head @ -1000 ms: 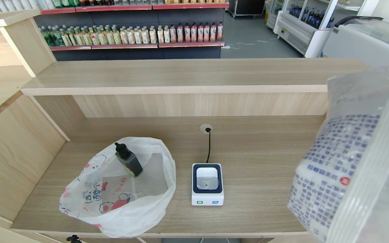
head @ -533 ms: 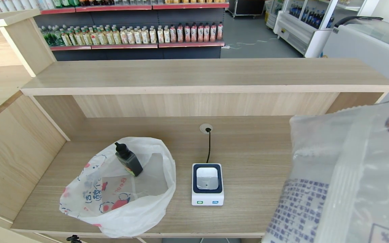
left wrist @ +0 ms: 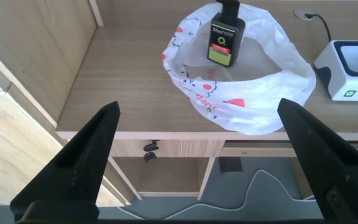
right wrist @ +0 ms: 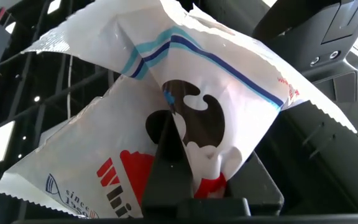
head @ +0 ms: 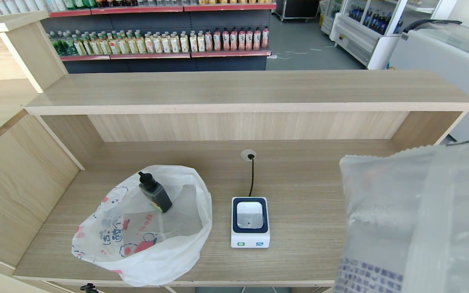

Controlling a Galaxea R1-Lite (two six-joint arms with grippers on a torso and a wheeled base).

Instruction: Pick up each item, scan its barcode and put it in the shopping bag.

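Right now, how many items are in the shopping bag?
1: a dark bottle lying inside the shopping bag, near its far rim. The bag's folds could hide something smaller.

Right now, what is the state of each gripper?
Left gripper: open, holding nothing.
Right gripper: shut on the packet.

A large see-through packet (head: 417,228) with blue print along its lower edge covers the lower right of the frame, close to the camera. On the wooden counter (head: 307,191), left of centre, lies a white shopping bag (head: 108,240) with its mouth open, and a black bottle (head: 156,193) rests tilted inside it. Just right of the bag stands a white scanner (head: 250,221), its black cable (head: 252,175) running up to a hole in the counter. Shelves of drinks (head: 161,40) line the top of the frame.
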